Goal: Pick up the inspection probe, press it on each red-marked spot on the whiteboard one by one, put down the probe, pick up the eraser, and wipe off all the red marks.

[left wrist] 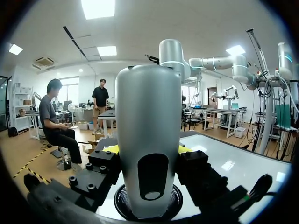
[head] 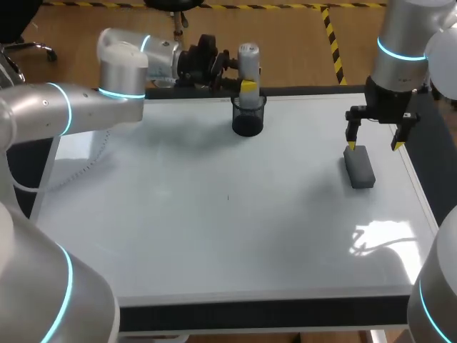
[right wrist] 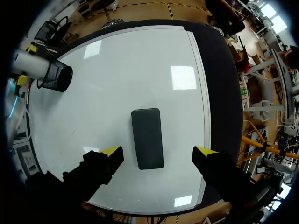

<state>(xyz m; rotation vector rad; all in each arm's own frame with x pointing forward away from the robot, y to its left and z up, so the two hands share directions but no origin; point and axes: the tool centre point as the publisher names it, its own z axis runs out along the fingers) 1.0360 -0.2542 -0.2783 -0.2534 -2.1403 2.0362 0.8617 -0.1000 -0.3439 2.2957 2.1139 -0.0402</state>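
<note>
whiteboard (head: 214, 236) w/ eraser (head: 359, 167), mesh cup (head: 248, 118)

Whiteboard (head: 214, 214) lies flat, covering most of the table. Cup (head: 248, 118) stands on it at the far edge, near the middle. Probe (head: 248, 61) sits upright in the cup, its top well above the rim. Left gripper (head: 248, 87) comes in from the left at the far edge, one finger pressed on each side of the probe. Eraser (head: 359, 166) lies flat on the board's right side, near the right edge, well apart from the cup. Right gripper (head: 373, 139) hangs over the eraser's far end, fingers spread wide, not touching it.
</note>
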